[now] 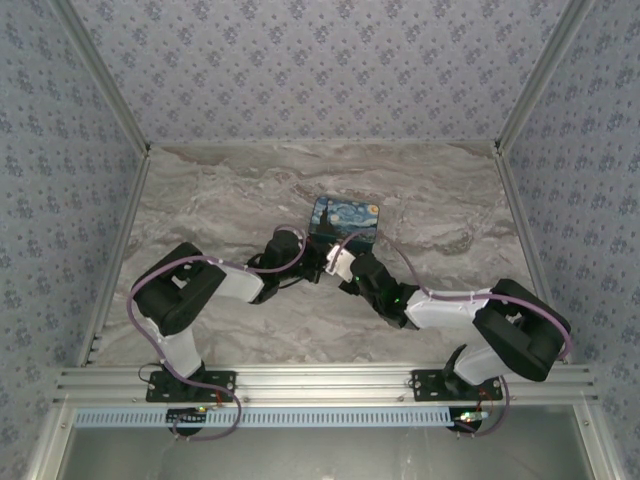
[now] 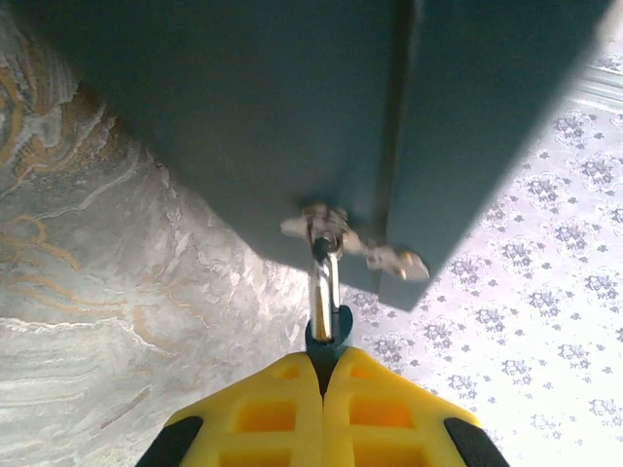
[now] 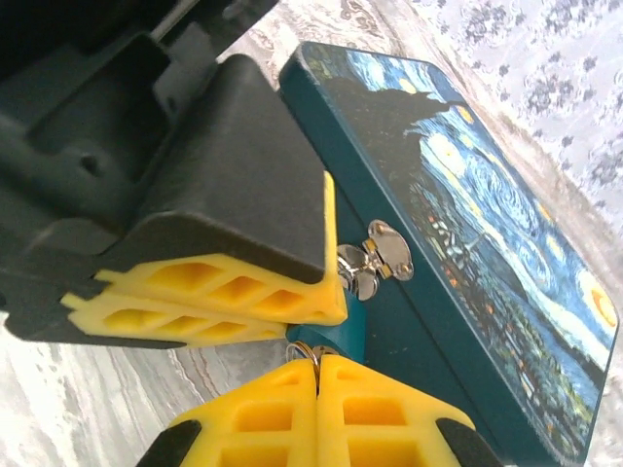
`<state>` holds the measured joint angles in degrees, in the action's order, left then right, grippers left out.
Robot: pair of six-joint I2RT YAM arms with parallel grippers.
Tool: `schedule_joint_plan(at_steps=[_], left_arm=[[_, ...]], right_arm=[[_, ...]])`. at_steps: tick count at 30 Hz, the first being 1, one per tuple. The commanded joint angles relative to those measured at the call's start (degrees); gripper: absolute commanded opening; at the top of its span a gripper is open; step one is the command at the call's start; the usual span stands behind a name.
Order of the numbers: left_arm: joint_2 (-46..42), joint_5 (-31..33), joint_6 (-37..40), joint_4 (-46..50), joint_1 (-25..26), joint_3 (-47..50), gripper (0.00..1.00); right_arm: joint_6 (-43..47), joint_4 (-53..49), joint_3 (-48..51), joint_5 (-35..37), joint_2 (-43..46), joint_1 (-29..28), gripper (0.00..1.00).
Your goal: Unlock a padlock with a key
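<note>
The small blue padlock (image 2: 329, 341) hangs by its silvery shackle (image 2: 323, 282) from the metal hasp (image 2: 336, 238) on the side of the starry-night box (image 1: 345, 222). My left gripper (image 2: 323, 362) is shut on the padlock's body. In the right wrist view the left gripper's yellow fingers (image 3: 234, 292) hold the padlock (image 3: 343, 326) against the box (image 3: 467, 224). My right gripper (image 3: 318, 368) is shut on the key (image 3: 323, 350), whose thin ring (image 3: 300, 347) pokes out at the fingertips. The key's tip sits right at the padlock's underside, and its blade is hidden.
The box lies on the marble table (image 1: 230, 200) near its middle. Both grippers meet at the box's near side (image 1: 330, 262). Patterned walls (image 1: 320, 60) enclose the table on three sides.
</note>
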<state>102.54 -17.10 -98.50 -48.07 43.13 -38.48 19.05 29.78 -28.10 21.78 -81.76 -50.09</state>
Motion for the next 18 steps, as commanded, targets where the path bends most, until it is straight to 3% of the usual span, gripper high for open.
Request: schedule_joint_plan(at_steps=[1, 7, 18], left_arm=[[0.1, -2.1, 0.1, -1.7, 0.4, -0.5, 0.00], [0.1, -1.9, 0.5, -1.4, 0.4, -0.4, 0.00], [-4.5, -0.9, 5.1, 4.6, -1.5, 2.1, 0.41]], right_arm=[[-13.4, 7.1, 1.3, 0.5, 0.7, 0.9, 0.00], [-19.6, 9.7, 3.4, -0.5, 0.2, 1.0, 0.00], [-41.6, 11.3, 7.1, -5.6, -1.0, 2.6, 0.00]])
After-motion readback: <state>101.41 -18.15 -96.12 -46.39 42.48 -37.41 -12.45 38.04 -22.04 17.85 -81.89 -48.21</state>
